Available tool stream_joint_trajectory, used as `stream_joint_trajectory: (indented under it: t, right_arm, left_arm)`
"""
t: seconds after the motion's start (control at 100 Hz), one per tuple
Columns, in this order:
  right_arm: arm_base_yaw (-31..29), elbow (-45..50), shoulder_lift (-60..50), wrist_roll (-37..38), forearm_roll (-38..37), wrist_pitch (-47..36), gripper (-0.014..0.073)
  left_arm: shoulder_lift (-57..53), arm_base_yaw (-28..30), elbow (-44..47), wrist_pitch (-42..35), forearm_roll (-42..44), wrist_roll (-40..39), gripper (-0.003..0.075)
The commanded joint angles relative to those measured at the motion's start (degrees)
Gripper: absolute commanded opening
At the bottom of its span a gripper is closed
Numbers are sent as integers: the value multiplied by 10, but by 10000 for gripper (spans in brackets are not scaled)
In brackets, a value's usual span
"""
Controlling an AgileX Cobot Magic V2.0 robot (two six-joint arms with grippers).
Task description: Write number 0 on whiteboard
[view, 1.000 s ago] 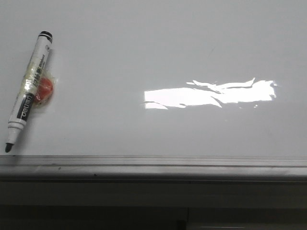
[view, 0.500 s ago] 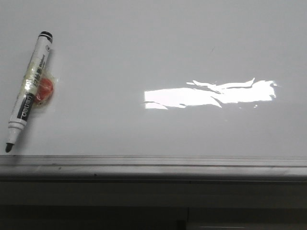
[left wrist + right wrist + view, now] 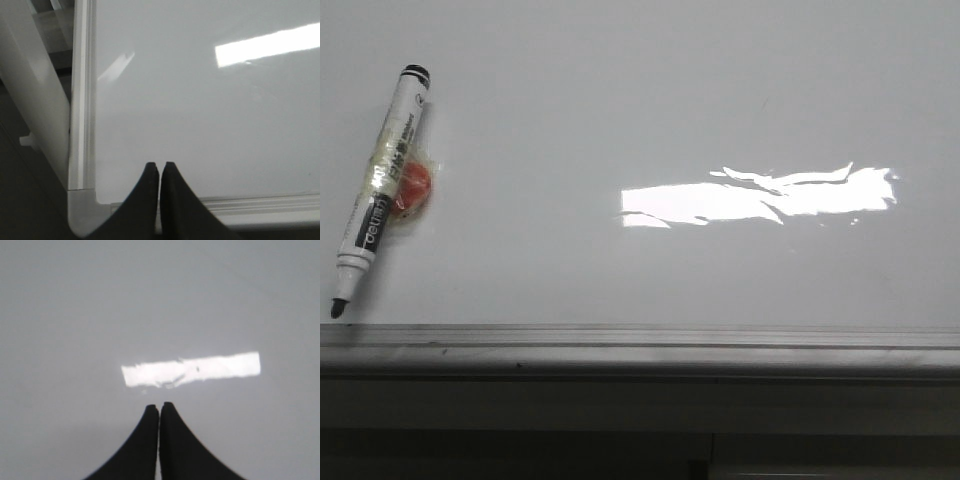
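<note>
The whiteboard (image 3: 650,110) fills the front view, glossy pale grey, with a metal rail (image 3: 640,345) along its near edge. No number 0 shows on it. At the board's left lies an uncapped black-tipped marker (image 3: 380,190), slanted, with a red lump taped to its barrel. Neither gripper appears in the front view. My left gripper (image 3: 160,164) is shut and empty over the board's corner (image 3: 82,210). Over bare board my right gripper (image 3: 160,405) is also shut, holding nothing.
A bright white glare patch (image 3: 760,195) lies on the board right of centre, and shows too in the right wrist view as a glare patch (image 3: 192,369). A white frame (image 3: 35,100) stands beside the board's edge in the left wrist view.
</note>
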Motion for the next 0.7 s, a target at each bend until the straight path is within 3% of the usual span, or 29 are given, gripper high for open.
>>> stream_joint_trajectory:
  t: [0.0,0.24,0.47,0.69]
  right_arm:
    - [-3,7,-12,-2,-9,-96,-50]
    - [-3,7,-12,-2,-9,-100,-50]
    - [-3,7,-12,-2,-9,-97,-50]
    - [-3,7,-12,1,-4,-103,-50]
  left_arm:
    - [-17,-2,18,-47,39,7,-20]
    - [-17,-2,18,-70,49,7,-20]
    - [-17,-2,18,-339,35,7,-20]
    - [-17,-2,18,-477,35,7,-20]
